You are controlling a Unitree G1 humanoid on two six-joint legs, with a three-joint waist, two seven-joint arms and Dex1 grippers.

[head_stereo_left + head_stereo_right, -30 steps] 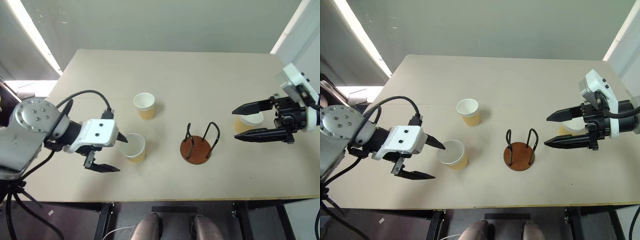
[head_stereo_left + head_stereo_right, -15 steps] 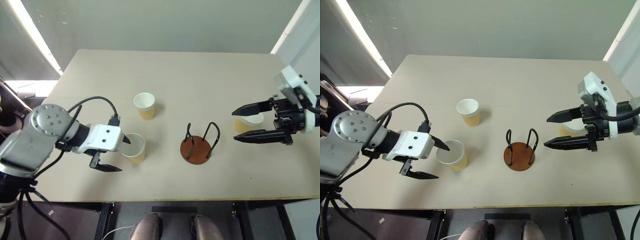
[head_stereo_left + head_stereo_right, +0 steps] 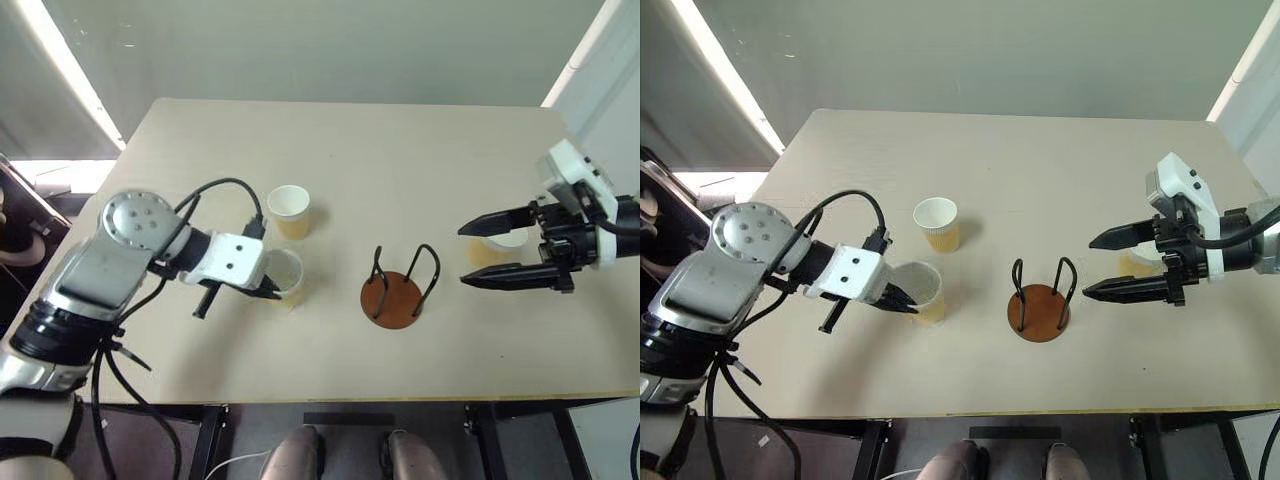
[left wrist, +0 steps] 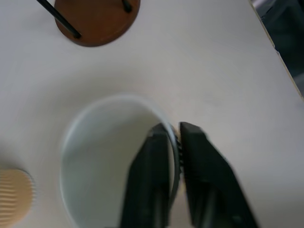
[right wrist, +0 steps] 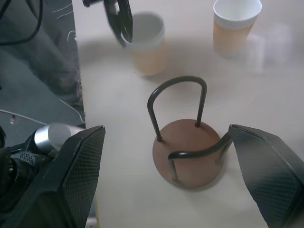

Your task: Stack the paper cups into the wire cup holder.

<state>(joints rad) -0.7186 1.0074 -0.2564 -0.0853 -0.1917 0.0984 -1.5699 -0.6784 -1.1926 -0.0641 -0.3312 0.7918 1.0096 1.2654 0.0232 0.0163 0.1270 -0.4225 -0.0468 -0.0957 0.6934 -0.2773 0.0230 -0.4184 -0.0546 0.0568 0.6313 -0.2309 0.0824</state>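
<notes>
So the left gripper [image 3: 908, 297] is pinched on the rim of the near cup [image 3: 925, 294], one finger inside and one outside, cup lifted slightly off the table [image 3: 1040, 180] just left of the holder [image 3: 1040, 300]. Second cup [image 3: 938, 222] stands a bit farther back, untouched. Right gripper [image 3: 1095, 266] is spread wide and holding nothing, hanging off the holder's right side, with the third cup [image 3: 1140, 260] right behind its fingers.
</notes>
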